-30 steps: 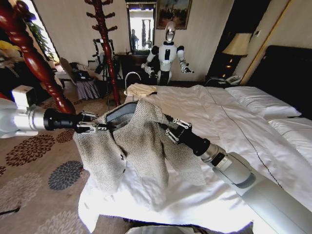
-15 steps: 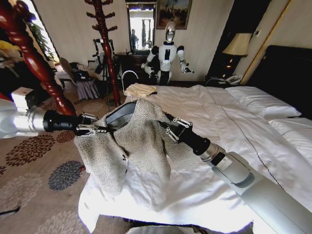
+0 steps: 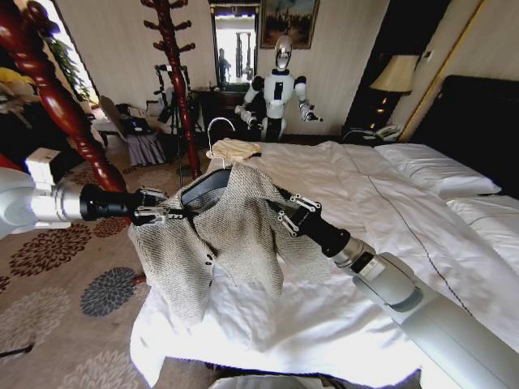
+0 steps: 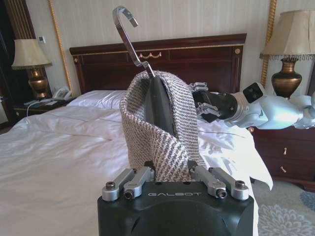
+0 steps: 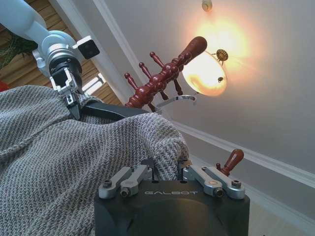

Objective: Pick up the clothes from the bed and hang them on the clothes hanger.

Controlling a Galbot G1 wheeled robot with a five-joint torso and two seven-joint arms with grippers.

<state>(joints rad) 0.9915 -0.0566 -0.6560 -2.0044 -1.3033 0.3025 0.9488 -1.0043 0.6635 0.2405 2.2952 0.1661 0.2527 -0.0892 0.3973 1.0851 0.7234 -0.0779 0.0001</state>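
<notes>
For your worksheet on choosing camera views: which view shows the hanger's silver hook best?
The left wrist view: the silver hook stands whole against the wall above the jacket. In the head view it is small and distant; in the right wrist view a curved part shows.

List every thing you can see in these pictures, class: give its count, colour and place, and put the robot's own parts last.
jacket: one, grey-beige herringbone, draped on the hanger, held above the bed's foot.
hanger: one, black with silver hook, inside the jacket.
bed: one, white duvet, dark headboard, right of centre.
pillows: white, at the headboard.
cream cloth: one, folded, on the bed's far corner.
coat stands: two, red-brown wood, on the patterned carpet behind the jacket.
lamps: two, cream shades, beside the bed.
other robot: one, white, by the far wall.
left pincer: shut on the hanger end.
right pincer: shut on the jacket's other shoulder.
</notes>
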